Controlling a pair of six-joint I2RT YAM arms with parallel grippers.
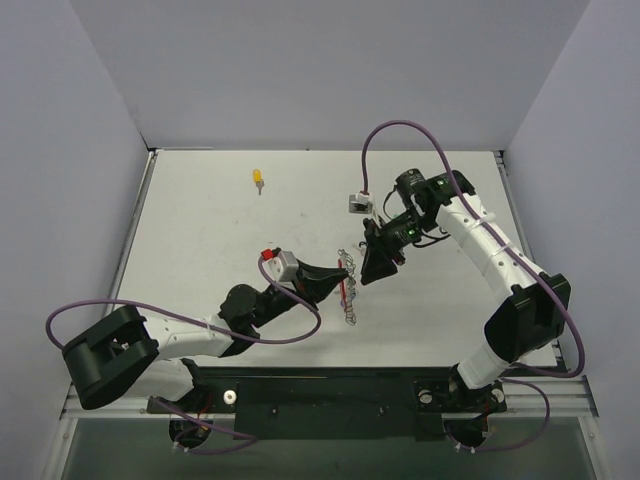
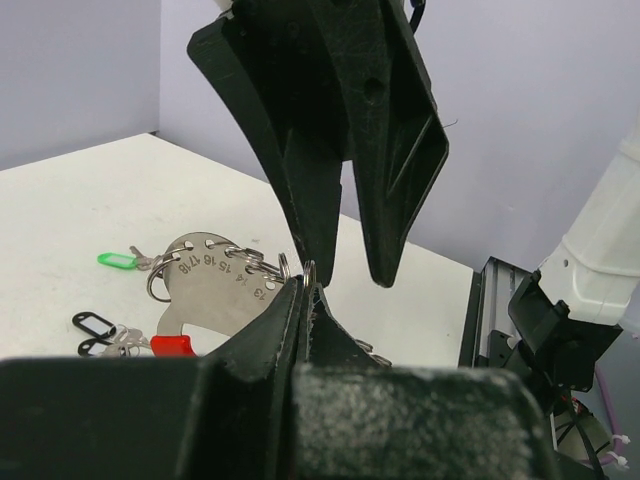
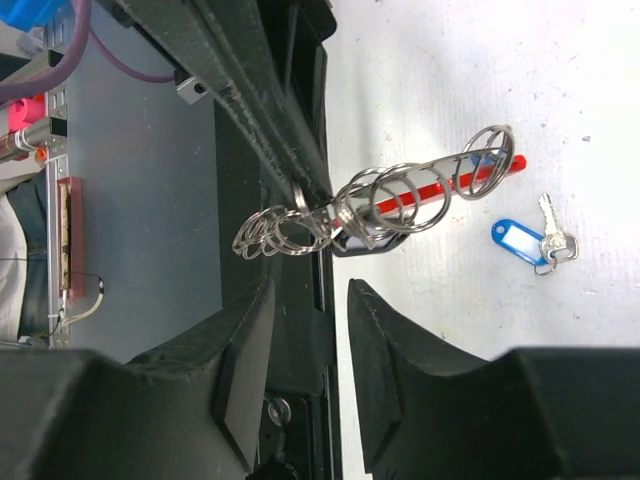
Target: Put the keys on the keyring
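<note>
The keyring is held up above mid-table: a numbered silver plate strung with silver rings and a red piece. My left gripper is shut on one small ring at its edge; it reaches in from the left. My right gripper stands open just above and right of the keyring, nothing between its fingers. A blue-tagged key lies past the rings. Green-tagged and black-tagged keys lie beside the plate. A yellow-tagged key lies far back left.
Grey walls close the table on three sides. A black rail with both arm bases runs along the near edge. Purple cables loop above each arm.
</note>
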